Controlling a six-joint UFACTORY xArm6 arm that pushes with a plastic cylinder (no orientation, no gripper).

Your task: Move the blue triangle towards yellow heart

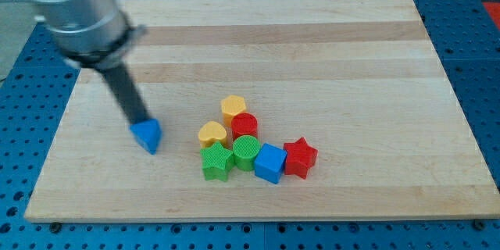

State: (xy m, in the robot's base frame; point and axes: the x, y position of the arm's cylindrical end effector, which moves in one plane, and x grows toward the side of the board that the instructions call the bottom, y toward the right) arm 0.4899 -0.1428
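The blue triangle sits alone, left of the yellow heart. There's no hand, just my tip touching the triangle's upper-left edge. I'd push steadily rightward, staying centred so it doesn't twist aside.

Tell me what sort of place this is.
Probably a robotics lab bench: a wooden board lies on a blue perforated table, with toy blocks like the yellow heart, and the blue triangle at my tip.

The counter carries eight blocks. Two are blue: a triangle and a cube. Two are yellow, two red, two green.
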